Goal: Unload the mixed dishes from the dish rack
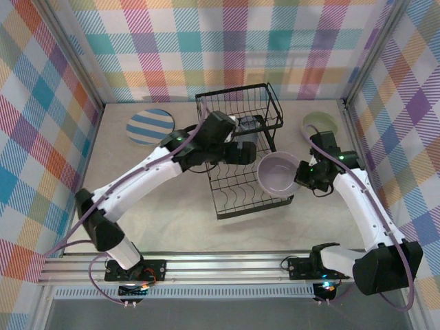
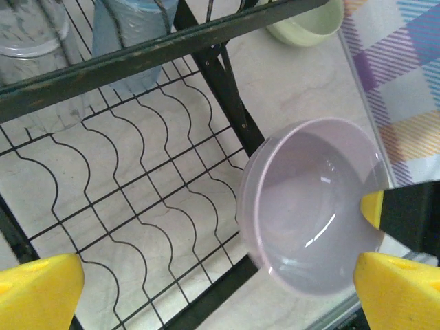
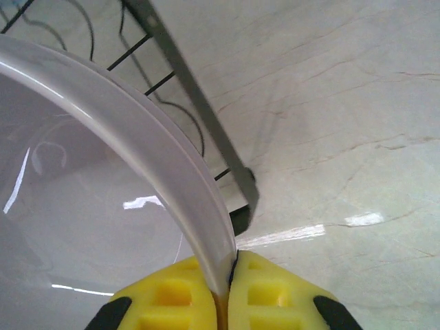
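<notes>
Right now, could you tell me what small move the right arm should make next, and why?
Probably swing the glossy lavender round bowl rightward, off the black wire dish rack, towards bare table near the pale green bowl. The right end effector is shut on its rim, the bowl hangs over the rack's edge, and the left end effector is open and holds nothing.

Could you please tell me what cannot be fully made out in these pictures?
Left wrist view: translucent grey-blue tumbler, top cut off by the upper edge, crossed by a bar of the black wire dish rack.
Left wrist view: pale green bowl, far part cut off by the same edge.
Right wrist view: lavender bowl, mostly beyond the left edge; right gripper covers the pinched rim.
</notes>
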Motion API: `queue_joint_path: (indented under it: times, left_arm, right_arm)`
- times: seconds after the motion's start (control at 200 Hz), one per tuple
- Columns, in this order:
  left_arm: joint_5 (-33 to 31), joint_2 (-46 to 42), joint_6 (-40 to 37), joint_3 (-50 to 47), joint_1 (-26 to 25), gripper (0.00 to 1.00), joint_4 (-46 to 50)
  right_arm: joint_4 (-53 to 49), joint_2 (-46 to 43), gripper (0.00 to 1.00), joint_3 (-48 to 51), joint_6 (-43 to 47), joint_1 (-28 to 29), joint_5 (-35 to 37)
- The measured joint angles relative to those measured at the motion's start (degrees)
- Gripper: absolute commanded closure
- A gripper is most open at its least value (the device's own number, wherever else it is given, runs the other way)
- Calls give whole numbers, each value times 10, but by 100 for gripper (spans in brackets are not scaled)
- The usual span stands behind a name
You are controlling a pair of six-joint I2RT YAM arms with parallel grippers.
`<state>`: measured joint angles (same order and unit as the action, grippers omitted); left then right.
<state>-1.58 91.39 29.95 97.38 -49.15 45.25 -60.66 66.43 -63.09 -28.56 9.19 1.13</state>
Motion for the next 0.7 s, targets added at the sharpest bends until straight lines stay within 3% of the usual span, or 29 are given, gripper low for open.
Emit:
queue_joint_path:
  times: [0.44, 0.7]
  left_arm:
    - [23, -169, 0, -174, 36, 0, -54]
    - [46, -241, -1, -251, 45, 0, -69]
  right_arm:
    - [-20, -23, 100, -2, -51, -134, 0]
    - [-6, 53, 100, -73, -92, -194, -10]
